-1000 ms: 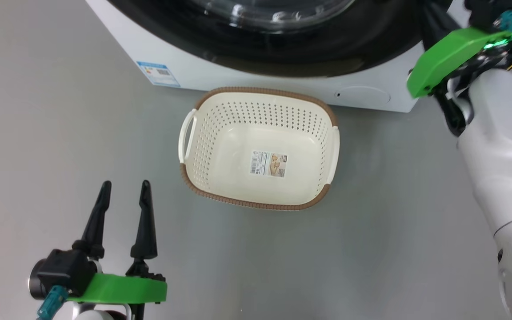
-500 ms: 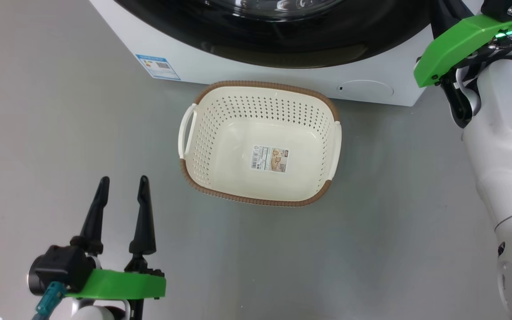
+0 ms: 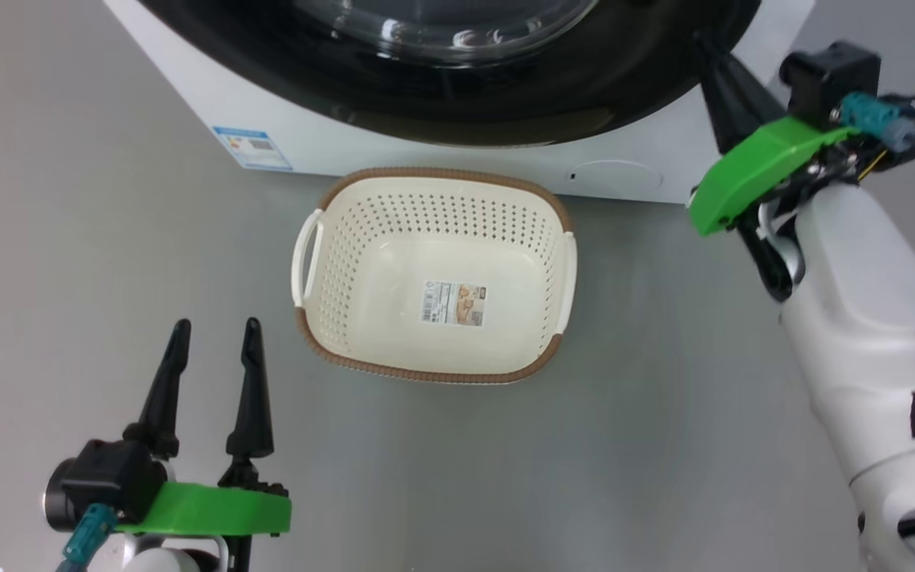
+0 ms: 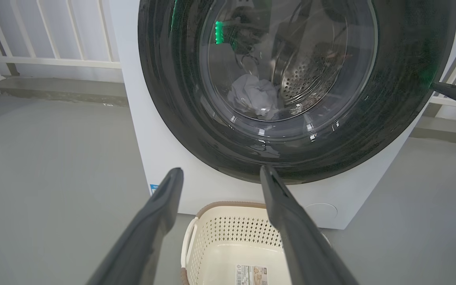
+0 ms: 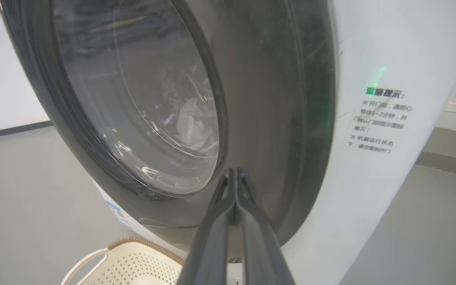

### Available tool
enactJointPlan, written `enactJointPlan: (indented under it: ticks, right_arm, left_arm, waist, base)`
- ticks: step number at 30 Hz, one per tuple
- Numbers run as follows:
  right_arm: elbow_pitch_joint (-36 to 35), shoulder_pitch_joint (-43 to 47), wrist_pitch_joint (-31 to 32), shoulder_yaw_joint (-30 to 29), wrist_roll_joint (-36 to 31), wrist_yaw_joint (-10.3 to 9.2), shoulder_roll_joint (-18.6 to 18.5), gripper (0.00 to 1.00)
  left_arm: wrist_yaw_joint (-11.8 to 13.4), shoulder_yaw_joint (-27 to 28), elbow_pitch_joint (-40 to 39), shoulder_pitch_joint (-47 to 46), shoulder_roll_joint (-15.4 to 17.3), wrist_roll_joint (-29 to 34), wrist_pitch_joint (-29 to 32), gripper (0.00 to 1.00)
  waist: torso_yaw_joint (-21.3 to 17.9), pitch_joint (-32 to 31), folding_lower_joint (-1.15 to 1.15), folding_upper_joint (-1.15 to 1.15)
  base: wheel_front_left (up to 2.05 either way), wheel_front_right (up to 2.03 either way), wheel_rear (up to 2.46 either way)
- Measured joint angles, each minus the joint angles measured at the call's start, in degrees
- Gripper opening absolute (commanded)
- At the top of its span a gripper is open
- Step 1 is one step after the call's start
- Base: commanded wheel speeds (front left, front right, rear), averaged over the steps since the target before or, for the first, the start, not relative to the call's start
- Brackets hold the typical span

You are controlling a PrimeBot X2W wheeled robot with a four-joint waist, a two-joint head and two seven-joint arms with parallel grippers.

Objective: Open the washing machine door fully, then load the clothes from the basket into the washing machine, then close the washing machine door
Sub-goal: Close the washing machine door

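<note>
Black fingers of the left gripper (image 3: 216,323) stand wide apart, well above the floor (image 3: 68,238), pointing towards the washing machine. Beyond, the right arm (image 3: 855,278) reaches forward, right gripper (image 5: 234,171) pinched shut at the rim of the washing machine door (image 5: 275,99); clothes (image 4: 253,95) lie behind its glass.

The washing machine door (image 4: 164,99) bars entry; the basket (image 3: 346,270) stands just below.

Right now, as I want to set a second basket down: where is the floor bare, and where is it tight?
Bare floor: left of the basket, beyond the left gripper; on its near side; and between it and the right forearm. Tight: the strip between basket and washing machine, and beside the door, where the right gripper sits.
</note>
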Motion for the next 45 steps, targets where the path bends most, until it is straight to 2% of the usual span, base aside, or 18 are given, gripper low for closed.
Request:
enactJointPlan:
  ticks: [5, 6, 8, 9, 15, 17, 21, 31, 45]
  right_arm:
    - [-5.50, 5.35, 0.01, 0.60, 2.09, 0.00, 0.12, 0.00]
    - [-7.03, 6.87, 0.01, 0.56, 2.23, -0.01, 0.12, 0.08]
    - [-9.90, 9.65, 0.01, 0.34, 2.29, -0.01, 0.21, 0.56]
    - [-11.34, 11.06, 0.00, 0.10, 2.29, 0.00, 0.29, 1.00]
    - [-18.49, 19.13, 0.01, -3.21, 2.36, -0.01, 1.71, 1.00]
    - [-24.71, 28.37, 0.00, -7.70, 2.16, -0.01, 3.41, 1.00]
    - [-27.96, 35.78, 0.00, -9.85, 1.89, -0.01, 4.60, 1.00]
    - [-35.09, 48.29, 0.67, -10.56, 2.00, -0.01, 5.77, 1.00]
    - [-45.36, 56.17, 5.58, -8.72, 2.98, -0.01, 6.05, 1.00]
  left_arm:
    - [-0.10, 0.52, 0.45, 0.10, 0.00, 0.40, 0.00, 1.00]
    - [-0.31, 0.64, 0.55, 0.14, 0.00, 0.40, 0.00, 1.00]
    - [-0.51, 0.92, 0.75, 0.30, 0.00, 0.51, 0.00, 1.00]
    - [-0.51, 1.04, 0.90, 0.41, 0.00, 0.60, 0.00, 1.00]
    - [-0.52, 1.80, 1.97, 1.51, 0.01, 0.89, 0.00, 1.00]
    - [-0.58, 2.18, 3.58, 3.67, 0.31, 0.89, 0.00, 1.00]
    - [-0.58, 2.15, 4.22, 5.39, 1.11, 0.89, 0.03, 1.00]
    - [-0.33, 1.94, 3.83, 8.90, 1.75, 0.87, 0.63, 1.00]
    - [0.55, 1.80, 2.79, 11.31, 2.58, 0.69, 1.38, 1.00]
  waist:
    - [-1.46, -1.40, 0.00, 0.00]
    - [-1.84, -1.80, 0.00, 0.00]
    - [-2.65, -2.55, 0.00, 0.00]
    - [-3.05, -2.94, 0.00, 0.00]
    - [-5.19, -5.59, 0.00, 0.00]
    - [-7.42, -9.17, 0.00, 0.00]
    - [-8.99, -12.30, 0.00, 0.00]
    - [-10.96, -16.71, 0.00, 0.00]
    - [-12.30, -19.77, 0.00, 0.00]
  base:
    - [0.00, 0.00, 0.00]
    - [0.00, 0.00, 0.00]
    - [0.00, 0.00, 0.00]
    - [0.00, 0.00, 0.00]
    - [0.00, 0.00, 0.00]
    - [0.00, 0.00, 0.00]
    - [0.00, 0.00, 0.00]
    - [0.00, 0.00, 0.00]
    - [0.00, 0.00, 0.00]
